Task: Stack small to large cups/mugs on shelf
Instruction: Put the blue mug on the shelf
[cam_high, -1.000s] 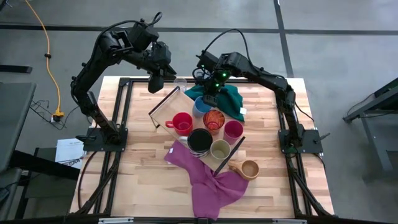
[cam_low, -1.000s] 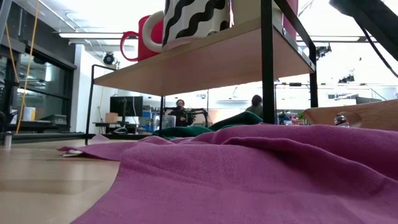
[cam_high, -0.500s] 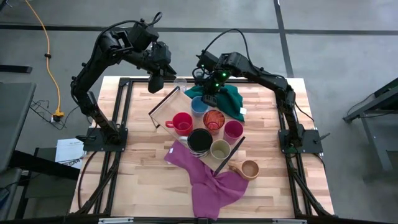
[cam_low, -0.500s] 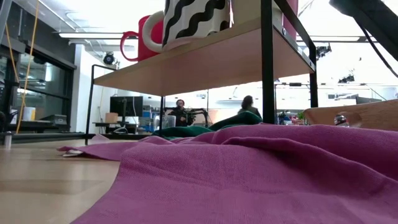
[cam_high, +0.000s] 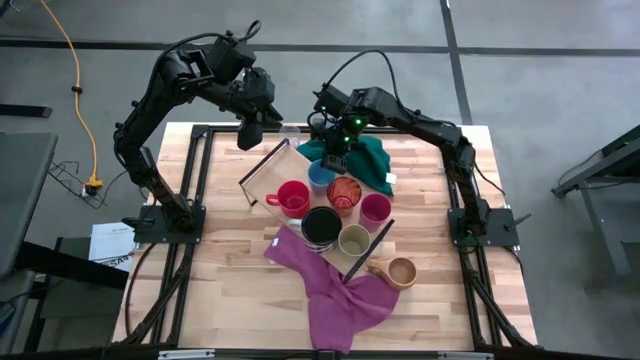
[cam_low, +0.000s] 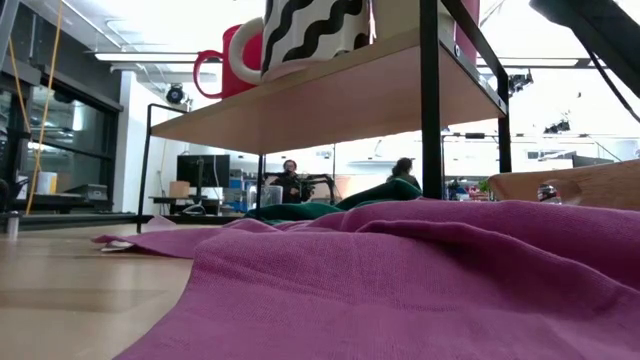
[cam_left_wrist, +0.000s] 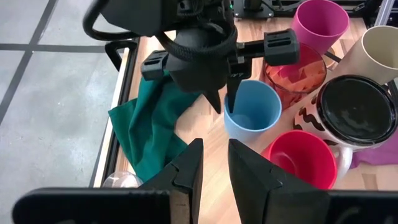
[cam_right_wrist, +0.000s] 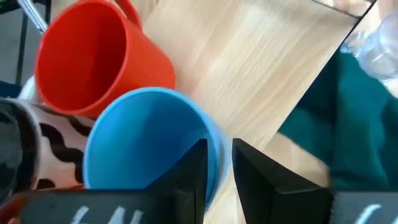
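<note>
The shelf (cam_high: 272, 165) stands slantwise on the table. On it stand a red mug (cam_high: 292, 197), a blue cup (cam_high: 320, 176), an orange patterned cup (cam_high: 343, 190), a magenta cup (cam_high: 375, 208), a black wavy-patterned mug (cam_high: 320, 225) and an olive-beige cup (cam_high: 354, 240). A tan cup (cam_high: 401, 271) stands on the table. A clear glass (cam_high: 290, 132) stands by the far edge. My right gripper (cam_high: 335, 160) is over the blue cup (cam_right_wrist: 149, 143) and open around its wall. My left gripper (cam_high: 250, 135) hangs narrowly open and empty beyond the shelf's far left end. My right gripper straddles the blue cup's rim (cam_right_wrist: 214, 134) on the far side. One finger (cam_right_wrist: 193, 168) is inside the cup and the other (cam_right_wrist: 255, 174) outside. The fingers come from above, pointing down. The cup is upright; whether its base is off the shelf I cannot tell.
A green cloth (cam_high: 365, 160) lies behind the shelf under my right arm. A purple cloth (cam_high: 335, 290) spreads from under the shelf toward the near edge. The red mug (cam_right_wrist: 93, 56) and the orange cup (cam_left_wrist: 292, 74) stand close beside the blue cup.
</note>
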